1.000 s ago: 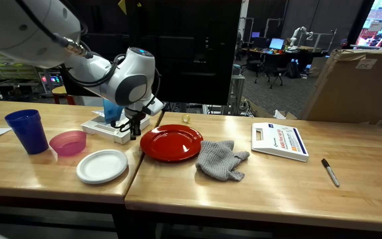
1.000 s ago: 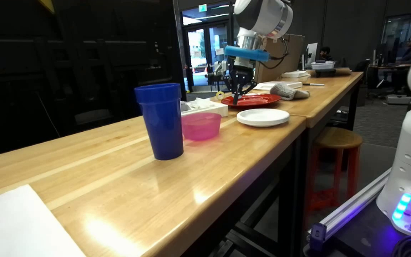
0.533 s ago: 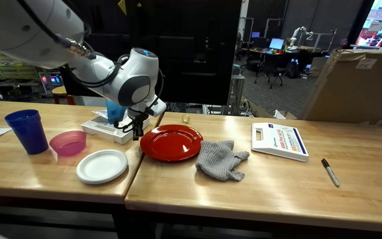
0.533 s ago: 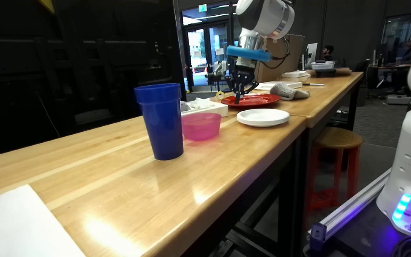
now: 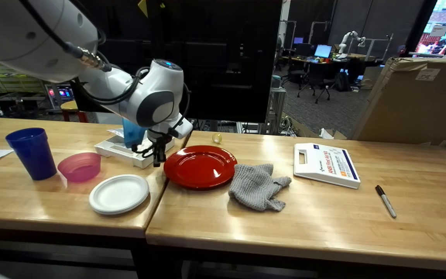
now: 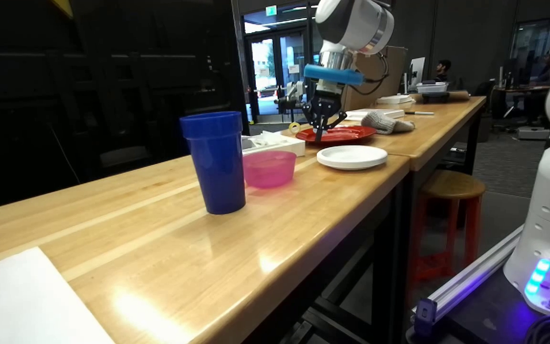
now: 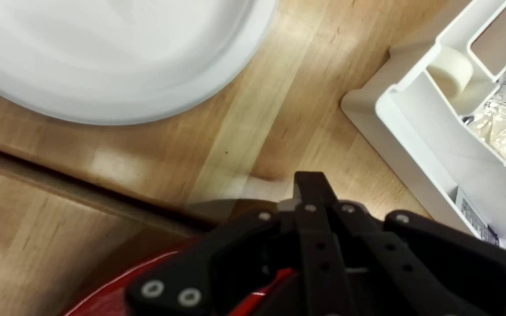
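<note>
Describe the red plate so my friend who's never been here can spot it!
Find the two wooden tables that meet at a dark seam. At that seam lies the red plate, with the closed tool near its rim on one side and a crumpled gray cloth on the other. Its glossy red sets it apart from the white plate across the seam.

Blue cup (image 5: 33,155), pink bowl (image 5: 79,167), marker (image 5: 386,201), perhaps a tape roll (image 5: 216,138)
</note>
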Tool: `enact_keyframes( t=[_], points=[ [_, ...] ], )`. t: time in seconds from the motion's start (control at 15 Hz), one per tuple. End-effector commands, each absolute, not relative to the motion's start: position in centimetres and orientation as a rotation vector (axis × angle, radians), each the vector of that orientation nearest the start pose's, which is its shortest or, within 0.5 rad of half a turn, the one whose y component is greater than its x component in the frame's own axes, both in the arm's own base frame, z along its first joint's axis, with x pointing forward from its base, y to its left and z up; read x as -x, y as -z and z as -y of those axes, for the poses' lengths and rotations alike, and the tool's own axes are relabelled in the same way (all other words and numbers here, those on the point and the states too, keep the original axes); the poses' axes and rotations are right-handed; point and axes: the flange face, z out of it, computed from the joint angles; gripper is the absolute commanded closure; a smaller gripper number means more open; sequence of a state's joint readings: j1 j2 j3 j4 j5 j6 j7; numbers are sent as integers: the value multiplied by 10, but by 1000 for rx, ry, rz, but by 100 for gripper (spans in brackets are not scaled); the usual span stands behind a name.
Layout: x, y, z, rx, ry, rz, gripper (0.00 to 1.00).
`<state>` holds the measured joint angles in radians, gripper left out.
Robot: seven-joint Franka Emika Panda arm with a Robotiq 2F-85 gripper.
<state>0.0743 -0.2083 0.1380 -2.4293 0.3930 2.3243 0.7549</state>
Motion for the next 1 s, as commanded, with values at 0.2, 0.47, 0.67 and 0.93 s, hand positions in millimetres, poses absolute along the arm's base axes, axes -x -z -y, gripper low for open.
enact_keyframes(
  t=[0.2, 0.47, 0.67, 0.93],
  points=[
    [-456, -378, -108, 2650, -65, -1125, 100],
    [-457, -372, -108, 2651, -64, -1128, 100],
    [-457, -377, -108, 2618, -4, -1160, 100],
    [-459, -376, -111, 2609, 69, -1180, 100]
  ],
)
